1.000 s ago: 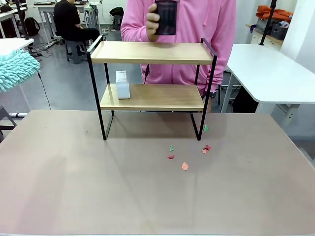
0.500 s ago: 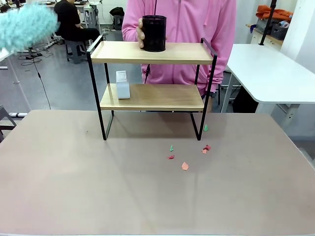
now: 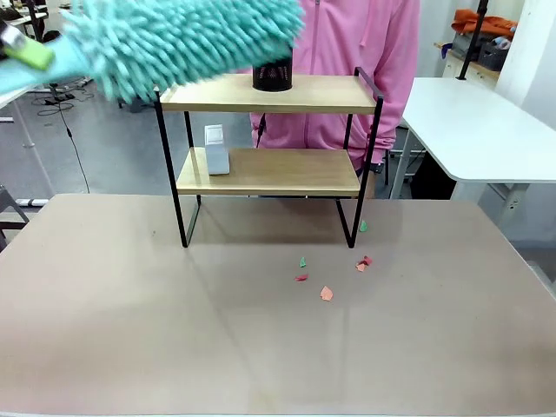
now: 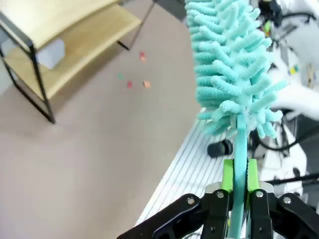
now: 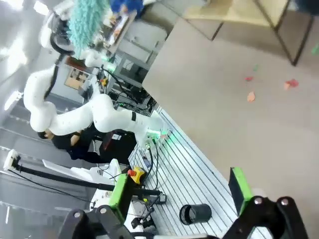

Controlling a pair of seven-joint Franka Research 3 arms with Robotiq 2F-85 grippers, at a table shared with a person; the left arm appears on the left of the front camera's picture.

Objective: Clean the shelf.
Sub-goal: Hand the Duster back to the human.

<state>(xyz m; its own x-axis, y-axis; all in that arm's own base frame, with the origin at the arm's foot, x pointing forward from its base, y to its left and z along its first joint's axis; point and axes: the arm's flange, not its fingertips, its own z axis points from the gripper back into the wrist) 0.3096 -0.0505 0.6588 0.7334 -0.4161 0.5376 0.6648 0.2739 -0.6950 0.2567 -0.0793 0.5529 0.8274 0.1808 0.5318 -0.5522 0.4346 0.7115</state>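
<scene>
Left gripper (image 4: 238, 191) jaws clenched on thin handle of teal duster (image 4: 233, 74), green pads pinching it both sides. Duster head fluffy, raised above counter (image 3: 261, 339), level with top board of shelf (image 3: 268, 130) at its left end. Right gripper (image 5: 179, 199) jaws spread wide, holding nothing, hanging off counter's near side. Shelf stands at far side of counter, just before person in pink. Black cup (image 3: 272, 75) on top board, white box (image 3: 216, 149) on lower board. Paper scraps (image 3: 327, 294) on counter near shelf's right leg.
</scene>
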